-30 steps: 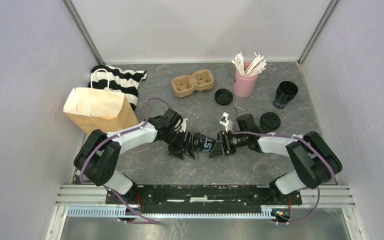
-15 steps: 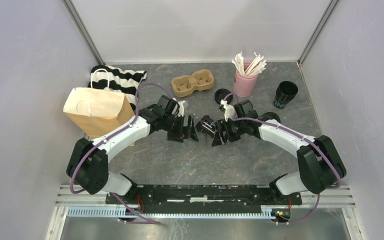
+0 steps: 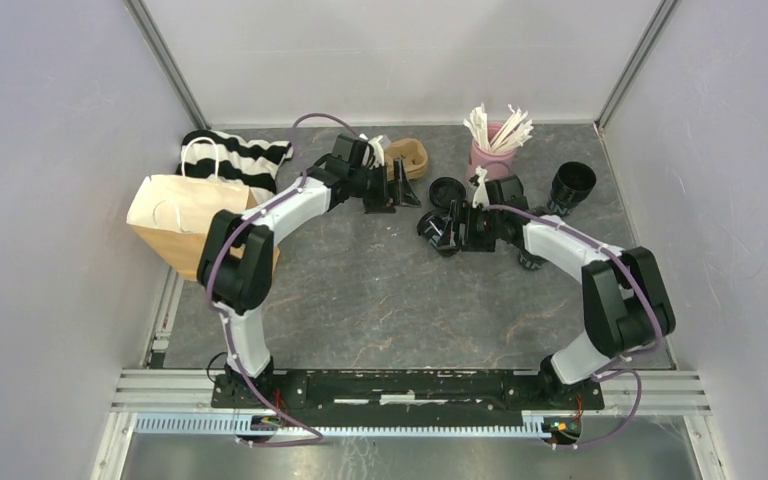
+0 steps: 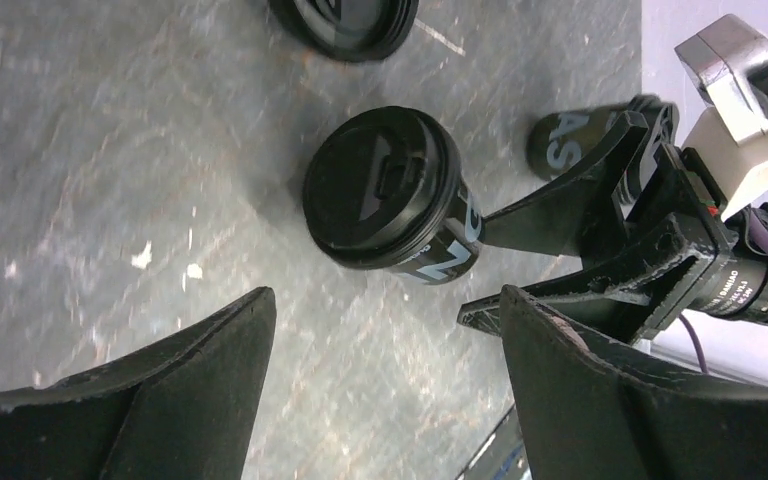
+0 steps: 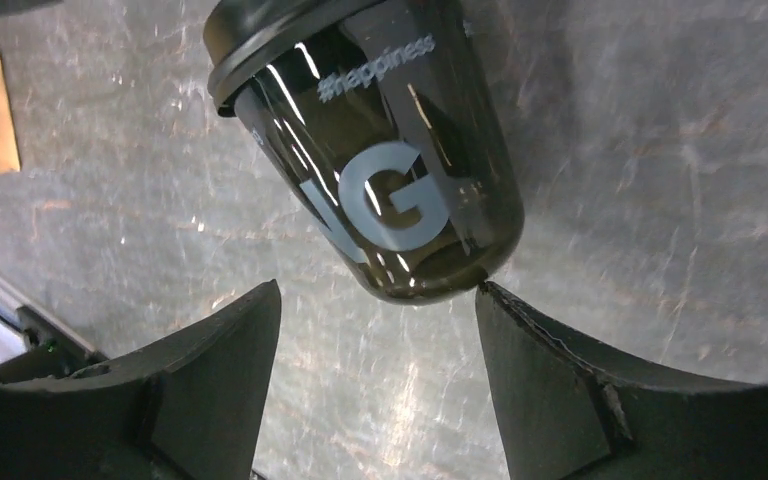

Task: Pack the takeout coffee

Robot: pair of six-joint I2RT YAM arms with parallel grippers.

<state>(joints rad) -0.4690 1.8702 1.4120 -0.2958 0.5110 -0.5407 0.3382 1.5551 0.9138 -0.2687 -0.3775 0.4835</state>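
We see the right gripper (image 5: 378,292) spread wide, one cup (image 5: 360,140) (lid on) lying on the table (image 5: 660,150) just at its tips; the left gripper (image 4: 385,305) gapes empty beside the carrier (image 3: 415,156).

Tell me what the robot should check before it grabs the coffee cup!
1. Lid on the black disposable cup with pale lettering: ok, fitted.
2. Right fingers open, one on either side of its base: ok.
3. Left fingers open and empty: ok.
4. Holes of the brown pulp two-hole carrier tray free: cannot tell, the left arm covers most of it.
5. The other black cup at the far right lidded: not ok; a loose round black plastic lid lies on the grey table.
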